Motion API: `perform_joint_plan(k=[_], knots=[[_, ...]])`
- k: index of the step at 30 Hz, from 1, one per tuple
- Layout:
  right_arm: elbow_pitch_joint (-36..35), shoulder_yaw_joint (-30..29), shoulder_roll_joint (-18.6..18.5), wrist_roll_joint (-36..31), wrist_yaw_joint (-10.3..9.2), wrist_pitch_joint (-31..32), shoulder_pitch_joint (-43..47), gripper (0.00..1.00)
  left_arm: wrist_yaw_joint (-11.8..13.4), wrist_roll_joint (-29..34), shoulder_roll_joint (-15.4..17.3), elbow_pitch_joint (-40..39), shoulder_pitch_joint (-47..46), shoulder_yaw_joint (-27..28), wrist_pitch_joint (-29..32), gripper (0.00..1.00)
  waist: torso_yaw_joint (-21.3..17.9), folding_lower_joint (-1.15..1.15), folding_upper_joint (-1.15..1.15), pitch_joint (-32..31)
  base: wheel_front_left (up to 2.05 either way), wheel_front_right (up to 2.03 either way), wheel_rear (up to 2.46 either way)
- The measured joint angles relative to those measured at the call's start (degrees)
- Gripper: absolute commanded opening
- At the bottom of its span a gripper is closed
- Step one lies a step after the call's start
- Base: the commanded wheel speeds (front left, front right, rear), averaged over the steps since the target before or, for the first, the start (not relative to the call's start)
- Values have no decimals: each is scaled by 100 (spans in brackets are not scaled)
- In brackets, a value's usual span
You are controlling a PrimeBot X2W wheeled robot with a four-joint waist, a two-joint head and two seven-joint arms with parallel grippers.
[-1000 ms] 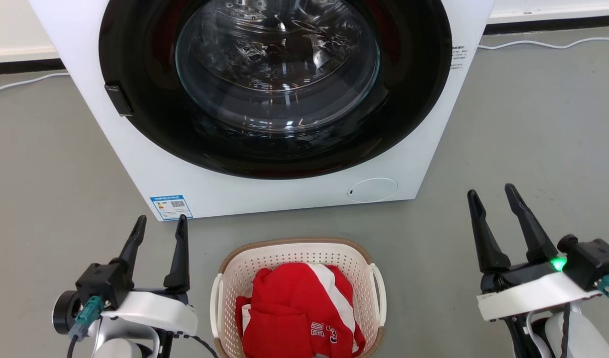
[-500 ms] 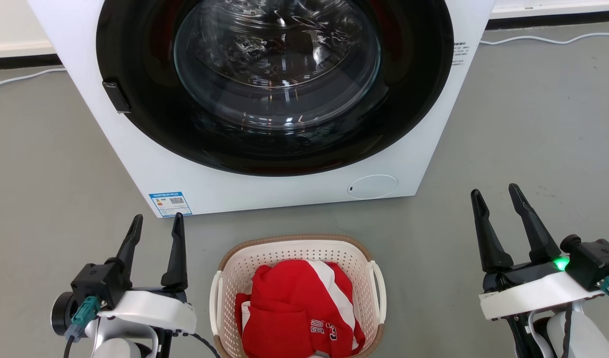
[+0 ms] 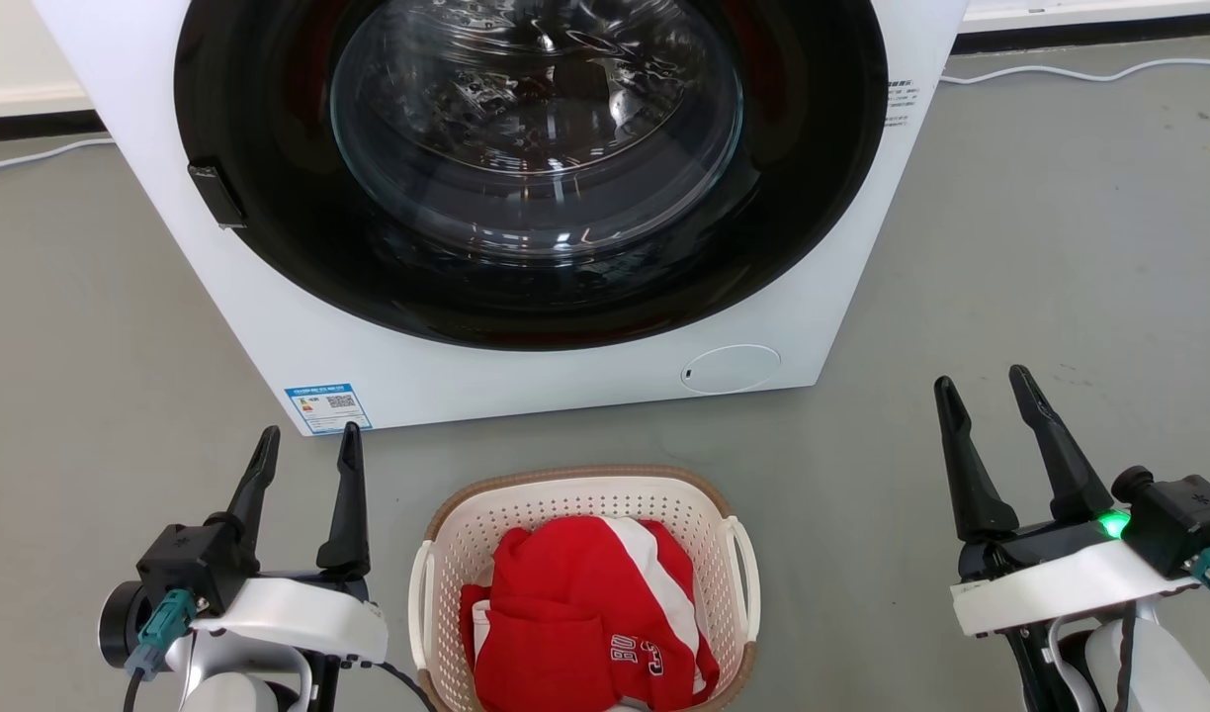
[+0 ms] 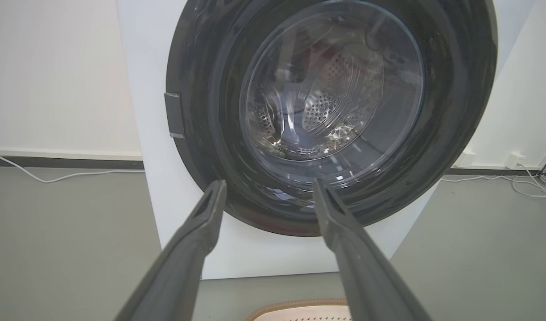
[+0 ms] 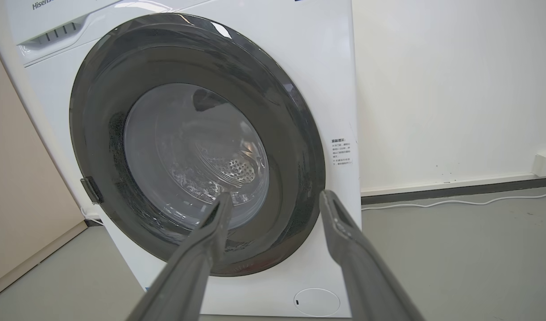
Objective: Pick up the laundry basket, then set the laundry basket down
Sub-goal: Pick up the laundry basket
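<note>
The cream-white perforated laundry basket [image 3: 605, 491] with a brown rim and white side handles sits on the grey floor at the bottom centre of the head view, holding a red and white garment [image 3: 585, 623]. A sliver of the basket's rim [image 4: 295, 310] shows at the bottom of the left wrist view. My left gripper [image 3: 308, 440] is open to the basket's left, apart from it, holding nothing. My right gripper [image 3: 981, 384] is open well to the basket's right, also holding nothing. In the wrist views the left gripper [image 4: 268, 187] and the right gripper [image 5: 275, 198] point at the washing machine.
A white front-loading washing machine [image 3: 526, 386] with a dark round glass door [image 3: 536, 129] stands just behind the basket. White cables [image 3: 1089, 72] run along the floor by the wall. Open grey floor [image 3: 1060, 247] lies on either side of the machine.
The whole head view has shifted slightly, so the camera moved. The basket and both open grippers hold the same places relative to each other.
</note>
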Motion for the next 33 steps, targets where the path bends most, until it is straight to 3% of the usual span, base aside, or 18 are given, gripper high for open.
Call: perform_joint_plan(k=[33], knots=[[18,-3,-5,3,0,0,-1,100,102,-105,-2,-19,104,-111,-1,100,34,0,0,52,0,0,0]])
